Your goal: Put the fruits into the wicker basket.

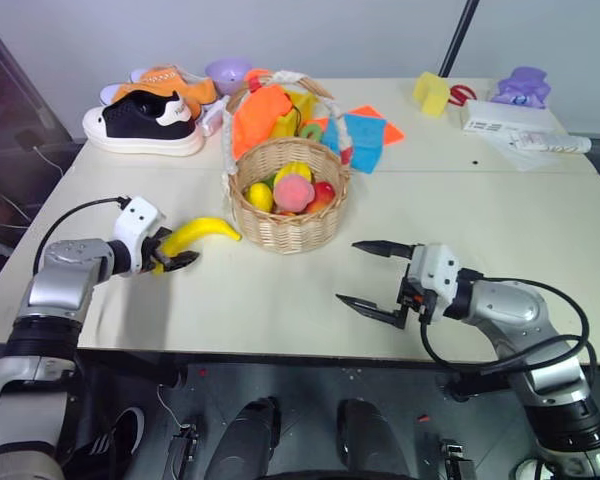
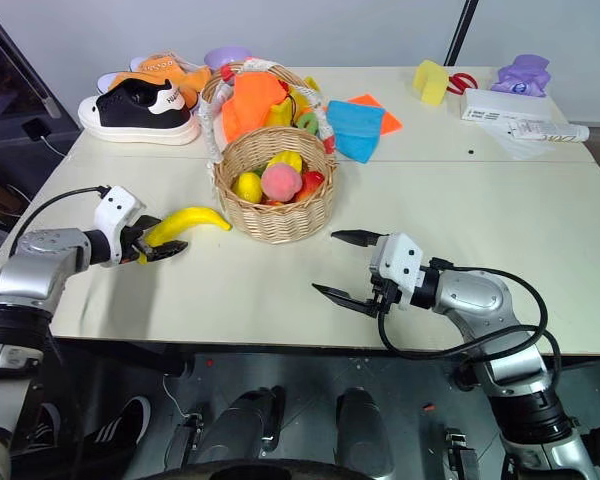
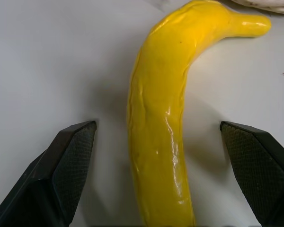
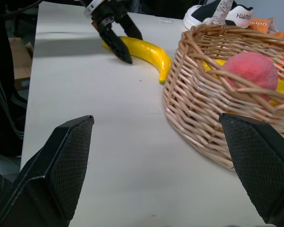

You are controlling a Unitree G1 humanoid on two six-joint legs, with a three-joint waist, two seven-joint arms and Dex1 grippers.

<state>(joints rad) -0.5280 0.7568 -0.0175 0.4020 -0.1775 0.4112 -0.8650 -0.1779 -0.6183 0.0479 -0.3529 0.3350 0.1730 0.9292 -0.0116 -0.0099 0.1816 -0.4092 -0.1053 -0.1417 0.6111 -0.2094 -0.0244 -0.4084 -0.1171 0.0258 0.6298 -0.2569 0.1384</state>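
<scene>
A long yellow banana lies on the white table just left of the wicker basket. My left gripper is open, its two black fingers straddling the banana's near end; in the left wrist view the banana lies between the fingers with a gap on each side. The basket holds a lemon, a pink peach and a red piece. My right gripper hangs open with nothing in it to the right of the basket, pointing toward it.
Behind the basket lie orange and blue cloths. A black-and-white shoe, an orange shoe and a purple bowl sit at the back left. A yellow block and a white box stand at the back right.
</scene>
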